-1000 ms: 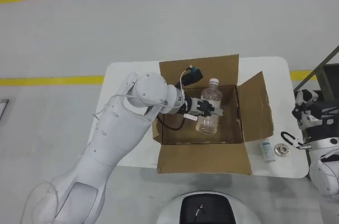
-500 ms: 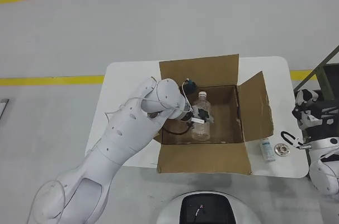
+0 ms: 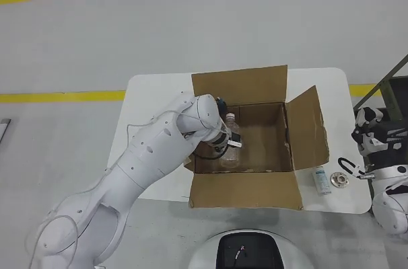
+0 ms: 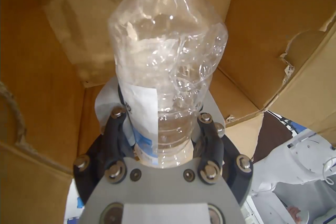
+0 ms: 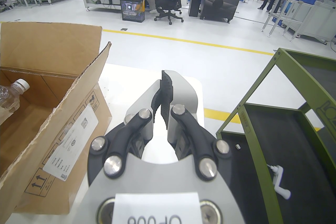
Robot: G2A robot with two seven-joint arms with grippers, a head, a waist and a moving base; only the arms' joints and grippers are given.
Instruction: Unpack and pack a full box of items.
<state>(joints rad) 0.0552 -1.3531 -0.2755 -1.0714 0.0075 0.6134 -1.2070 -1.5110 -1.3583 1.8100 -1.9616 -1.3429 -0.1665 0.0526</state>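
Inside the open brown cardboard box, toward its nine o'clock side, a clear plastic bottle with a white cap is clamped by the left claw. The claw's dark fingers pinch the labelled lower body from both sides, and the cap points toward twelve o'clock. Whether the bottle's base touches the box floor cannot be told. The box stands on the white counter with its flaps folded outward. At four o'clock from the box, a small white bottle with a blue label and a round metal ring lie close together on the counter. At three o'clock, by the counter's edge, the right claw hangs with its ribbed pads pressed together on nothing. A green metal cart stands just beside it.
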